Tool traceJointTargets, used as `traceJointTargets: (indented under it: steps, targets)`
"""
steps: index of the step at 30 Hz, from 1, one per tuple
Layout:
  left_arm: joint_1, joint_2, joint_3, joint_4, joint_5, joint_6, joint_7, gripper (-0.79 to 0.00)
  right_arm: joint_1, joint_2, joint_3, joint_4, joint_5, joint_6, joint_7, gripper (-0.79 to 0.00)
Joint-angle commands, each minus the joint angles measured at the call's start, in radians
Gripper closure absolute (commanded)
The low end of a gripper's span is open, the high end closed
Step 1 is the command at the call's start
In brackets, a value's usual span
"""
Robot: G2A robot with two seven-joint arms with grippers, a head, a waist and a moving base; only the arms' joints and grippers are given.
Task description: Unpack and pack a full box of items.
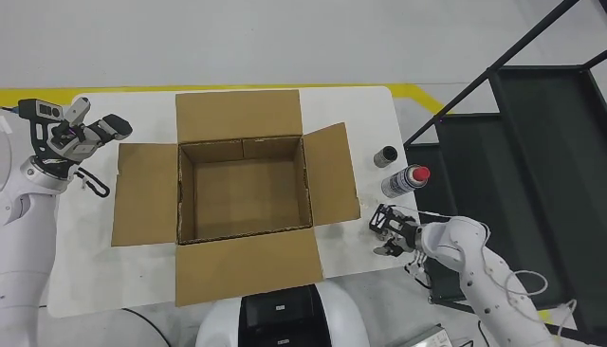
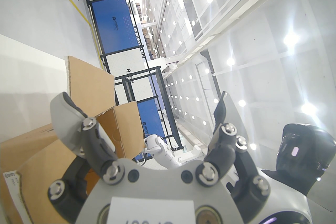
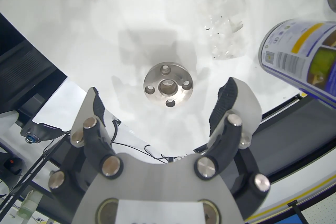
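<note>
Steel flange [image 3: 168, 88] lies near the white table's [image 1: 142, 281] front right edge, framed by the spread fingers of the right gripper [image 1: 384, 232] poised above it. Just beyond sit a red-capped spray can [image 1: 405, 180] and a small dark cylinder [image 1: 385, 156]. The cardboard box [image 1: 245, 195] occupies mid-table, flaps splayed, its brown floor showing. Farther back on the left, the left gripper [image 1: 112, 129] hangs raised, jaws wide apart.

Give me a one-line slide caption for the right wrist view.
Open right gripper above a metal flange on the white table, spray can nearby.
</note>
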Motion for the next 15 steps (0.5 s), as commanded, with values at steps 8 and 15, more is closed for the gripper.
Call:
traceJointTargets:
  steps: [8, 15]
  targets:
    - [0.000, 0.000, 0.000, 0.000, 0.000, 0.000, 0.000, -0.785, 0.039, -0.003, -0.040, 0.060, -0.002, 0.039, 0.003, -0.785]
    - [0.000, 0.000, 0.000, 0.000, 0.000, 0.000, 0.000, -0.785, 0.051, -0.005, -0.065, 0.066, -0.033, 0.087, 0.008, -0.228]
